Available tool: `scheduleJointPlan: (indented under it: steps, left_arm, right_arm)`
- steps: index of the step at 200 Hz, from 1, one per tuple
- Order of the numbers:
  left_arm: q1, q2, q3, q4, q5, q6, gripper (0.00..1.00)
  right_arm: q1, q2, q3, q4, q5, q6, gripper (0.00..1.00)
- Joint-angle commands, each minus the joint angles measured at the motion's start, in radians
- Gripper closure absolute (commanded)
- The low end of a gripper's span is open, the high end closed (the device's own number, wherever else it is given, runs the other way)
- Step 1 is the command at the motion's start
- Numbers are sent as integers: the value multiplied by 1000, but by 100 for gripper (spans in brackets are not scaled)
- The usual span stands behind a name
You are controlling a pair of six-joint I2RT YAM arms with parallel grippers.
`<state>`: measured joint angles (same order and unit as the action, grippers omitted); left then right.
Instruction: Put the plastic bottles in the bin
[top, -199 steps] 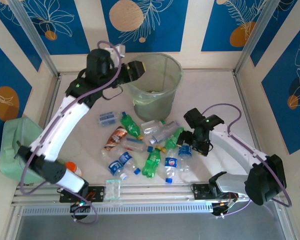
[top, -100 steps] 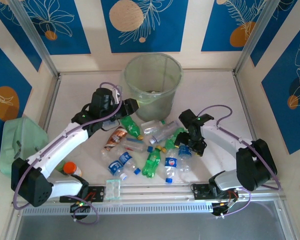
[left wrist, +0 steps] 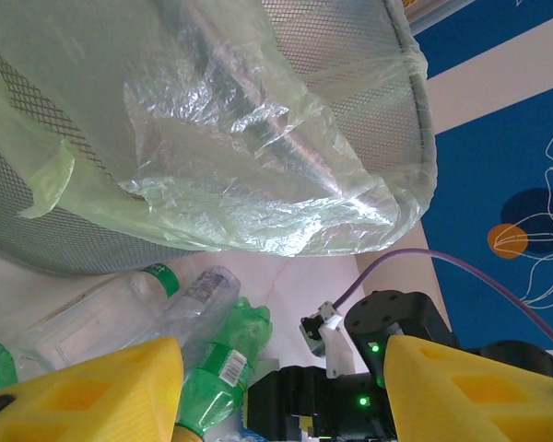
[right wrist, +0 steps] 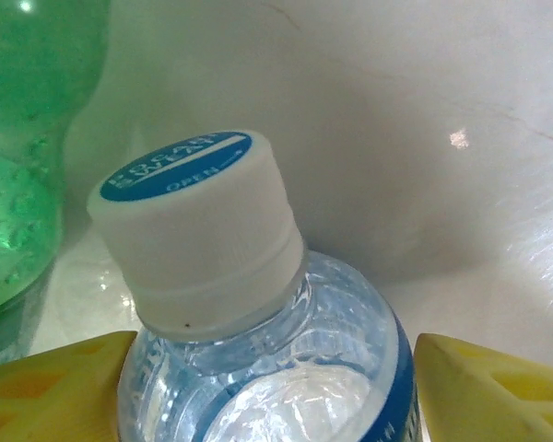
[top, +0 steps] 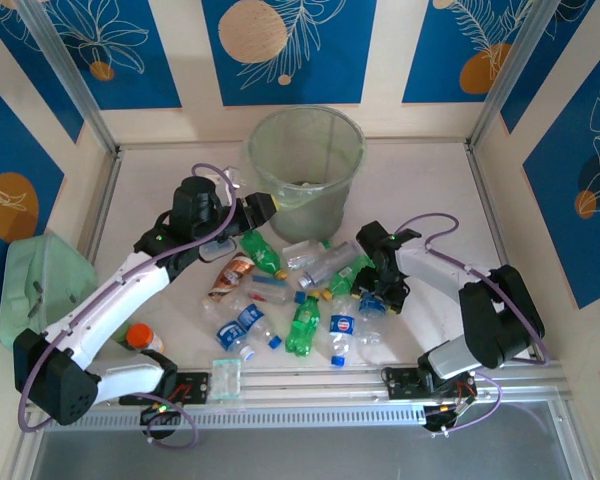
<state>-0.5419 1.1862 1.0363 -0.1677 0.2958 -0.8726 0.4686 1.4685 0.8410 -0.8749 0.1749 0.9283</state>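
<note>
Left hand (left wrist: 281, 387) apart, empty, beside round wire-mesh bin lined with a translucent green plastic bag (top: 315, 200). Right hand (right wrist: 267, 387) straddles clear white-capped plastic bottle (right wrist: 198, 221) on counter (right wrist: 396, 110); can't tell if clamped.

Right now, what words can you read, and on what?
"OPEN": blue top of the white cap on the clear bottle.
Larger lettering above it: too blurred to read.
The label on the green bottle: too small to read.
The blue labels seen from above: too small to read.
</note>
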Motion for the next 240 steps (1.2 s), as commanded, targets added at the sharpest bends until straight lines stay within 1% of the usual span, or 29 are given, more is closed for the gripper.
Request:
scheduleJointPlan:
  steps: [1,41,67,100,122,137,157,183,205,228,240]
  left_arm:
    - [-3,-11,30,-34,4,43,39]
    - [-1,-14,30,-54,-8,58,38]
    - [0,-16,45,-69,-17,73,36]
    - [6,-18,61,-90,-26,92,35]
    - [12,-29,62,-96,-35,98,34]
    - [17,-35,63,-103,-40,104,34]
    - [25,-41,82,-128,-52,132,33]
    - [41,-46,117,-158,-76,164,33]
    - [53,-46,131,-195,-113,172,33]
    - [79,-42,127,-261,-170,146,35]
    - [100,-43,115,-281,-178,127,35]
  right_arm:
    - [-5,16,-22,10,13,7,23]
    - [-11,13,-40,8,21,12,33]
    - [-12,-30,-32,-14,38,10,38]
    - [-19,-128,5,-58,56,-3,44]
    - [-33,-215,50,-91,55,-16,45]
    - [-47,-280,93,-99,34,-31,45]
    - [-73,-348,191,-101,-12,-56,46]
    - [-97,-367,377,-94,-88,-92,49]
    - [-97,-339,548,-64,-132,-122,49]
    - [-102,-275,706,-12,-167,-148,49]
    - [-106,-232,779,10,-179,-163,49]
